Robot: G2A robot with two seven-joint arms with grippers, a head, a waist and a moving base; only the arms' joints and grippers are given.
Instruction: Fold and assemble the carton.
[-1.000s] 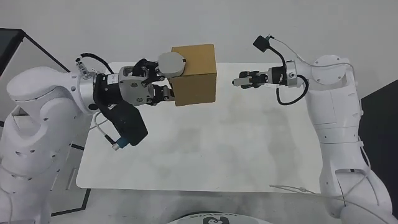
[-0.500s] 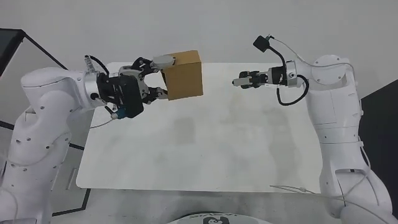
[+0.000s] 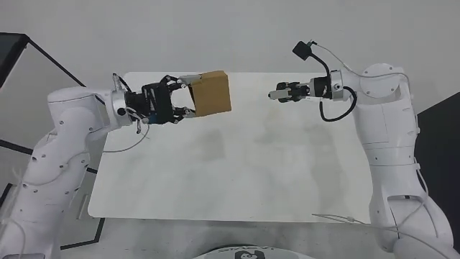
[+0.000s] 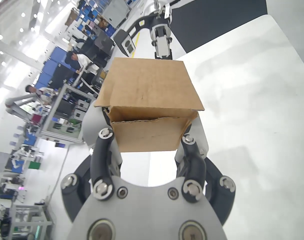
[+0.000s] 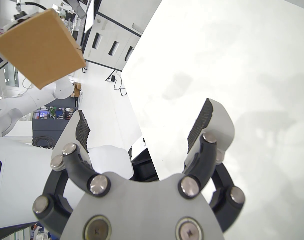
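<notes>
A brown cardboard carton (image 3: pixel 213 93) hangs above the back left part of the white table (image 3: pixel 237 180), held from its left end by my left gripper (image 3: pixel 188 96), which is shut on it. In the left wrist view the carton (image 4: pixel 146 101) sits between both fingers (image 4: pixel 101 146), with a loose flap toward the camera. My right gripper (image 3: pixel 274 95) stays over the table's back right area, apart from the carton, its fingers spread with nothing between them. From the right wrist the carton (image 5: pixel 39 48) appears far off beyond the right gripper (image 5: pixel 144 121).
The white table has bare surface across its middle and front. A dark frame (image 3: pixel 21 57) stands off the table's left side. Grey cabinets (image 5: pixel 114 38) stand beyond the table's edge.
My left arm has drawn back to the left, carrying the carton with it and turning it, so the carton now looks smaller and more tilted. The right arm has not moved.
</notes>
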